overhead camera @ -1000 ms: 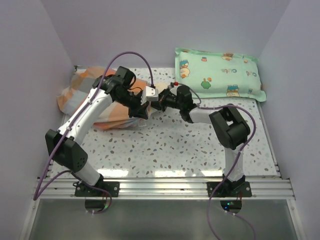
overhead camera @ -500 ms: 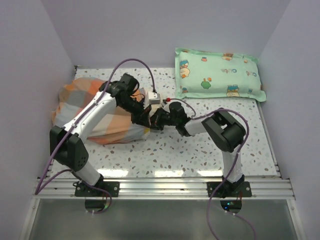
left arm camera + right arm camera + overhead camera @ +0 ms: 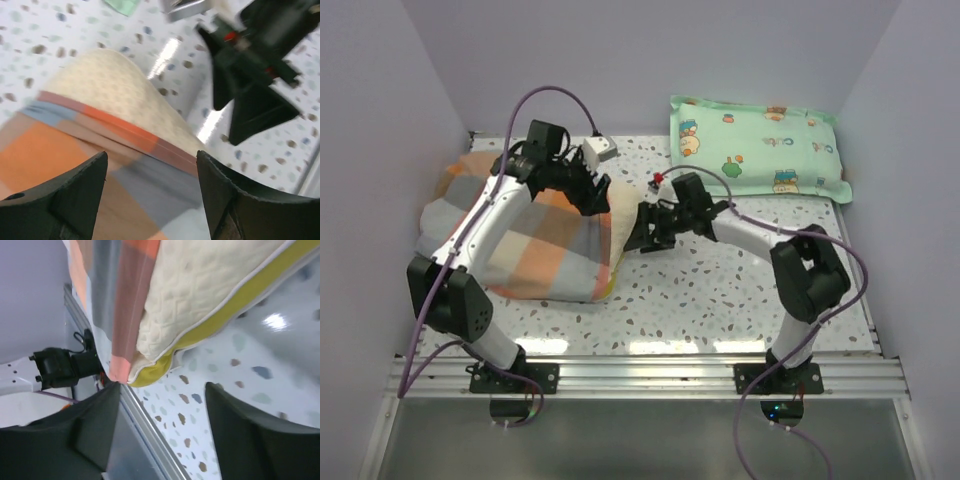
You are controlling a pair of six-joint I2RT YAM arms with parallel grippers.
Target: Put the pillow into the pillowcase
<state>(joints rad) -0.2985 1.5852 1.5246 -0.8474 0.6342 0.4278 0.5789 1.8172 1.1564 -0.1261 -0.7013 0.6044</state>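
Observation:
The plaid pillowcase [image 3: 520, 240] lies on the left of the table, with the cream-yellow pillow [image 3: 617, 240] mostly inside it. Only the pillow's right end sticks out of the opening. My left gripper [image 3: 593, 196] hovers open over the case's far right corner. In the left wrist view the left gripper [image 3: 150, 185] has the plaid pillowcase [image 3: 100, 170] and the quilted pillow [image 3: 115, 95] below it, and nothing is held. My right gripper [image 3: 645, 232] stands open just right of the pillow's end. The right wrist view shows the right gripper [image 3: 162, 405] empty, near the pillow [image 3: 200, 295] and the pillowcase [image 3: 115, 290].
A mint-green cartoon-print pillow [image 3: 755, 148] lies at the back right of the speckled table [image 3: 720, 290]. Purple walls close in the left, back and right sides. The metal rail [image 3: 650, 375] with both arm bases runs along the near edge.
Both grippers have opened and let go of the pillowcase. The left arm drew back and left, the right gripper backed off to the right. The case is still plump around the pillow.

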